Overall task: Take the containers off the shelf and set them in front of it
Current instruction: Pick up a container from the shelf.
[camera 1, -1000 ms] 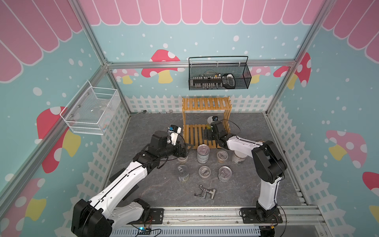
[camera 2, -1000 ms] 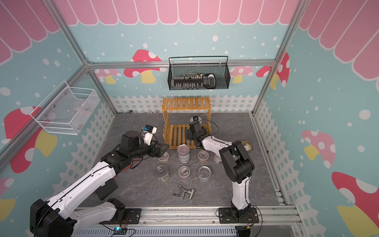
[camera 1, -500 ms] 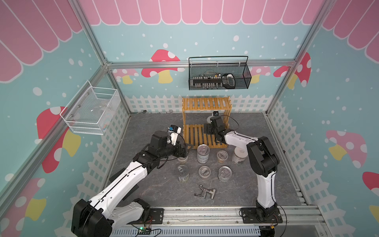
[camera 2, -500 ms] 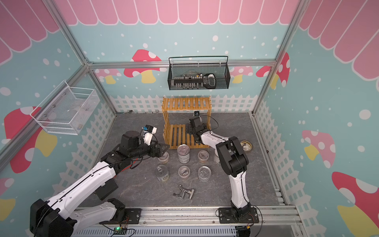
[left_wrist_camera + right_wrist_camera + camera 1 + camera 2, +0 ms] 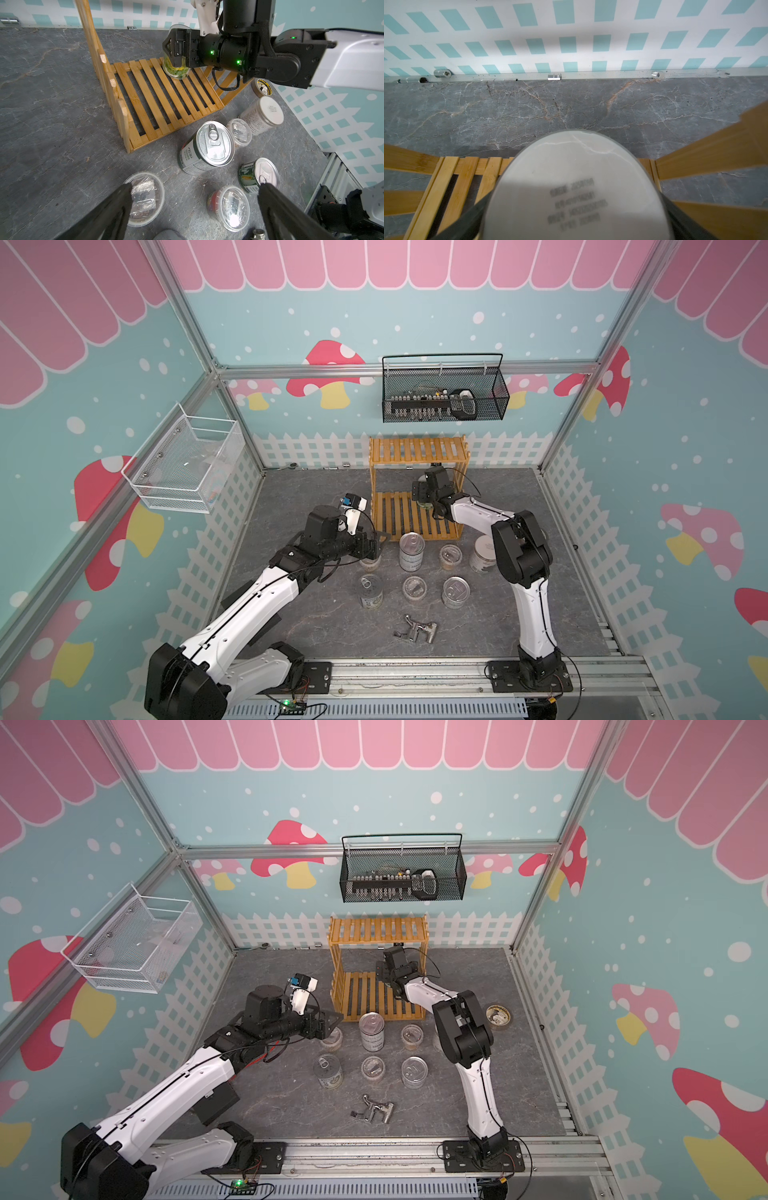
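Note:
The shelf [image 5: 397, 514] stands at the back of the floor. A white-lidded jar [image 5: 176, 71] with a green label stands on the right of its lower tier. My right gripper [image 5: 171, 52] reaches in with one finger on each side of it, open; the lid [image 5: 577, 187] hides any contact. Several containers stand in front of the shelf: tin cans [image 5: 412, 551], clear cups [image 5: 450, 556] and a second white-lidded jar [image 5: 482, 556]. My left gripper [image 5: 193, 187] hovers open and empty high above the table.
A tape roll [image 5: 498, 1016] lies right of the shelf. A small metal part [image 5: 415, 632] lies in front of the containers. A black wire basket [image 5: 444, 400] hangs on the back wall and a white wire basket [image 5: 187, 464] on the left wall.
My right gripper has slid further into the lower tier until its fingers straddle the jar. The left arm has not moved.

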`<action>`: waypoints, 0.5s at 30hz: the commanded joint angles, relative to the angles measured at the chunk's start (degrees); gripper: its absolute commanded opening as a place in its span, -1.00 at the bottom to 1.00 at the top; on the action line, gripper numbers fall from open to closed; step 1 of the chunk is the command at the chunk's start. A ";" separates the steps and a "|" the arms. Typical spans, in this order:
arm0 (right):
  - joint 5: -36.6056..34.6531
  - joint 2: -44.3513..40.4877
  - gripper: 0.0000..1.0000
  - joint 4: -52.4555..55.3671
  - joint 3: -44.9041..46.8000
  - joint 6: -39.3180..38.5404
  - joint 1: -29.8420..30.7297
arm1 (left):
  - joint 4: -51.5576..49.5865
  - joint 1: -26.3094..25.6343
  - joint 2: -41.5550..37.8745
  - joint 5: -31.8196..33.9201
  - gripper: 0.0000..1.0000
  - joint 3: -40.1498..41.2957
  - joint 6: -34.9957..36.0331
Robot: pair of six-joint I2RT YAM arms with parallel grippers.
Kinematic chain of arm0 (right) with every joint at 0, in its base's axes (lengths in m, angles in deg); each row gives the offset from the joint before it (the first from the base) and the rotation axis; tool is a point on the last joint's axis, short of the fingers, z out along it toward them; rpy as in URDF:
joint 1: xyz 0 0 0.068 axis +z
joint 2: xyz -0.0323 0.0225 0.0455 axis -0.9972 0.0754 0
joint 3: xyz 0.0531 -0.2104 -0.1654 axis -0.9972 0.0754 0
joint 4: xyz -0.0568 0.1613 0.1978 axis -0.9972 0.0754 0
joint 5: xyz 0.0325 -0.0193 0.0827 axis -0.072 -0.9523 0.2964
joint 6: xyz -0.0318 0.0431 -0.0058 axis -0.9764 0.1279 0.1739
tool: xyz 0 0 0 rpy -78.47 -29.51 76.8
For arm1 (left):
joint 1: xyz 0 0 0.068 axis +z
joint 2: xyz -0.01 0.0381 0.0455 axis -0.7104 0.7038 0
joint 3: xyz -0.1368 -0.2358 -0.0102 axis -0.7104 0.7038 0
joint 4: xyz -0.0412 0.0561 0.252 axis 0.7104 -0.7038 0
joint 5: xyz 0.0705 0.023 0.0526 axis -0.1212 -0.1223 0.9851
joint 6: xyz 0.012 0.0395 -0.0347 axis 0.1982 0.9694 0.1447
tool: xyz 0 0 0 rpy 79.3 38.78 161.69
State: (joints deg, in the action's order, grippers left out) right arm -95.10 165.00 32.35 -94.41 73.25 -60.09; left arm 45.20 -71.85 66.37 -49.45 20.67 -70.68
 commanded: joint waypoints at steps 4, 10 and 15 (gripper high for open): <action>1.98 0.67 0.54 1.00 -1.14 -1.75 -0.53 | -1.13 0.40 -0.18 0.56 0.95 0.11 0.97; 5.40 -3.95 0.37 -2.25 4.41 -2.91 -0.23 | -1.11 0.40 0.08 0.41 0.95 -0.06 1.10; 6.94 -9.96 0.37 -4.16 11.03 -5.95 1.46 | -1.06 0.40 0.35 0.41 0.95 -0.09 1.12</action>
State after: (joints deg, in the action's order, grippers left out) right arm -90.21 159.71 30.03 -86.59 69.46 -59.81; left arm 44.81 -71.85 66.48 -49.28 20.67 -70.66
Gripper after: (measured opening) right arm 0.875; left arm 0.976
